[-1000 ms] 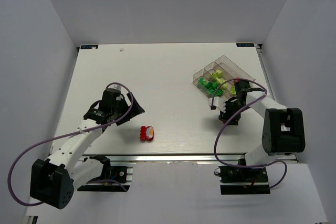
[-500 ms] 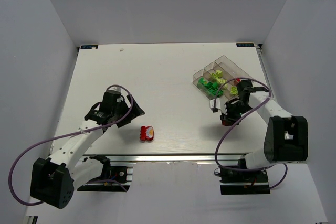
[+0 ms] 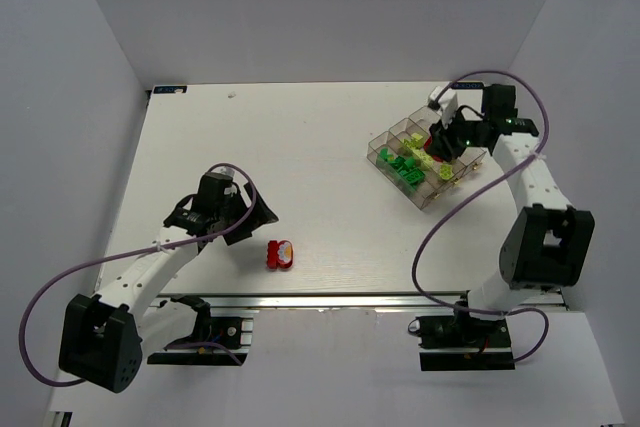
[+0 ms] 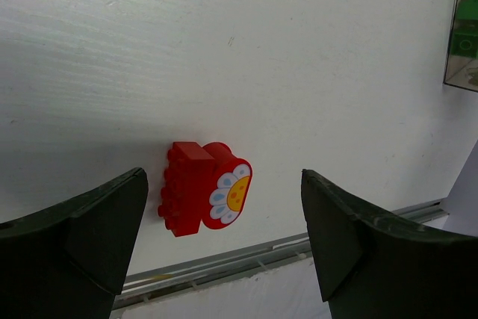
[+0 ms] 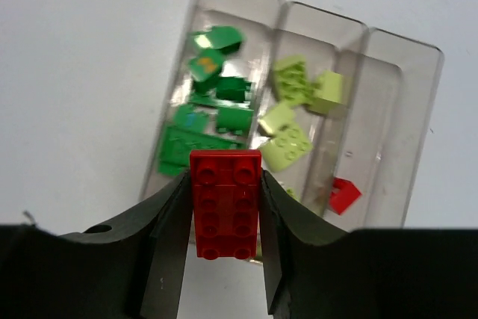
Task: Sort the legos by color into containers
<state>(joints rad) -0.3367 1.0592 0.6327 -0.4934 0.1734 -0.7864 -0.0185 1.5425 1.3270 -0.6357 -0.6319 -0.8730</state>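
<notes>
Well to the near left of the tray [image 5: 396, 95], a red brick with a flower print [image 4: 203, 188] lies alone on the tabletop [image 3: 300, 147]. The left gripper [image 3: 252, 213] hangs over it, jaws spread wide on either side and holding nothing.

Farther off, the right gripper [image 5: 224, 181] is above the tray, its jaws closed tight on the long sides of a red studded brick [image 5: 224, 218]. From the wrist view this brick seems to hang over the tray's near rim, by the wall between the first two compartments, though its height is hard to judge.

Sorting looks nearly done. The dark green bricks [image 5: 213, 110] fill one end compartment, the pale yellow-green bricks [image 5: 295, 110] the middle one, and a single red piece [image 5: 343, 194] sits in the third. Two reds are left: the held one and the flower brick.

A second ago the right gripper was low at the tray's near corner; it has since lifted and swung over the tray. The left arm and flower brick have barely shifted.
</notes>
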